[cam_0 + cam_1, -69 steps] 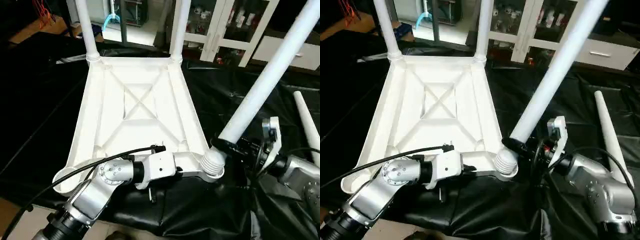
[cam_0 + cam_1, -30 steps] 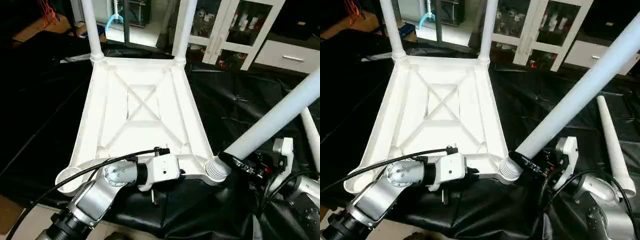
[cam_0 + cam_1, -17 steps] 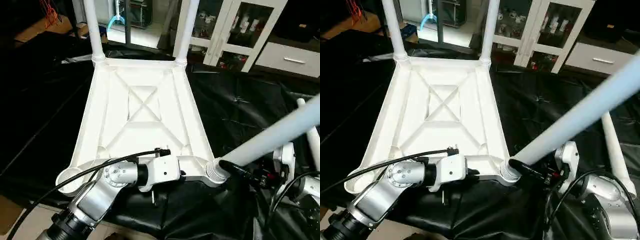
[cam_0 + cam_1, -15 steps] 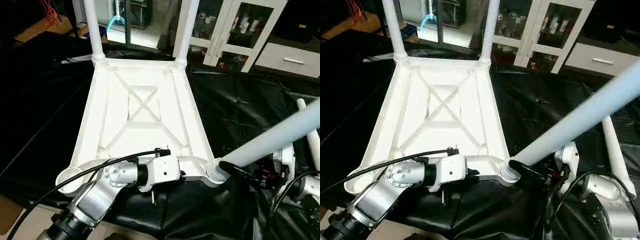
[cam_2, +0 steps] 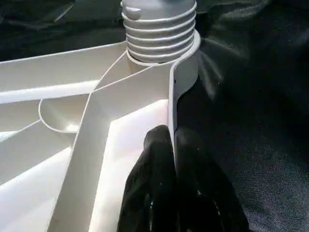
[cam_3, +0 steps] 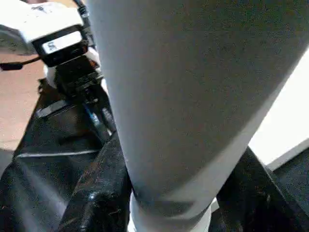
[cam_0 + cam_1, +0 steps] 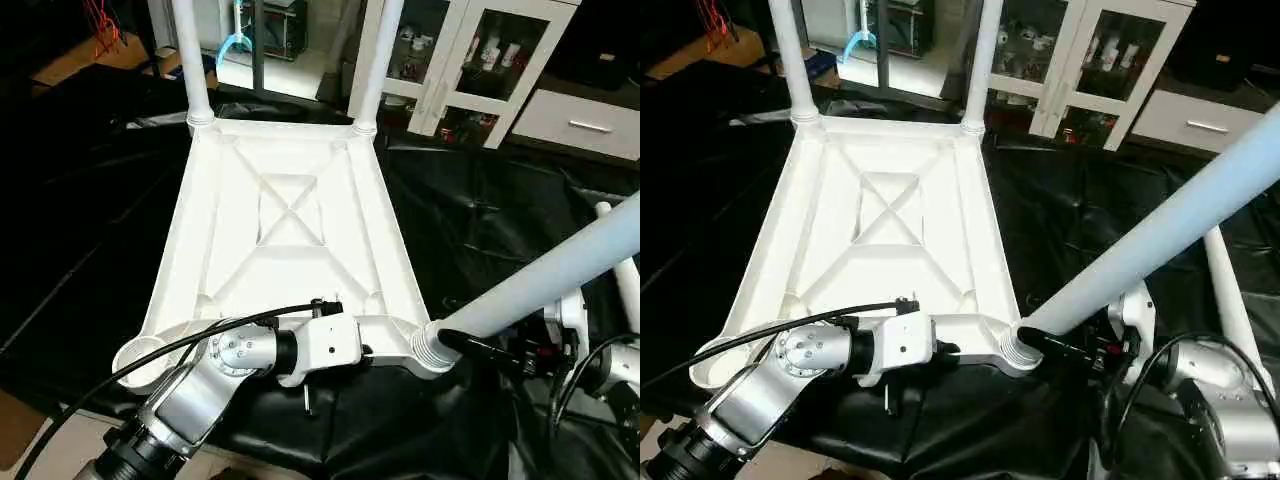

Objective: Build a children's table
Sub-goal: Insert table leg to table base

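The children's table top (image 7: 290, 230) lies underside up on black cloth, with two white legs (image 7: 192, 60) (image 7: 375, 60) standing in its far corner sockets. My left gripper (image 5: 173, 137) is shut on the top's near rim (image 5: 172, 96), just beside the near right socket. A third leg (image 7: 550, 280) leans steeply to the right, its ribbed end (image 7: 430, 350) sitting in that socket. My right gripper (image 7: 480, 345) is shut around this leg just above the ribs, one finger (image 6: 96, 203) on each side. The near left socket (image 7: 140, 355) is empty.
A loose white leg (image 7: 1230, 300) lies on the black cloth (image 7: 480, 220) at the right, behind my right arm. A white glass-door cabinet (image 7: 480, 60) stands behind the table top. Bare floor (image 7: 20, 430) shows at the near left.
The leg in my right gripper has tipped lower toward the right, its ribbed end staying at the near right socket. My left gripper keeps its hold on the rim.
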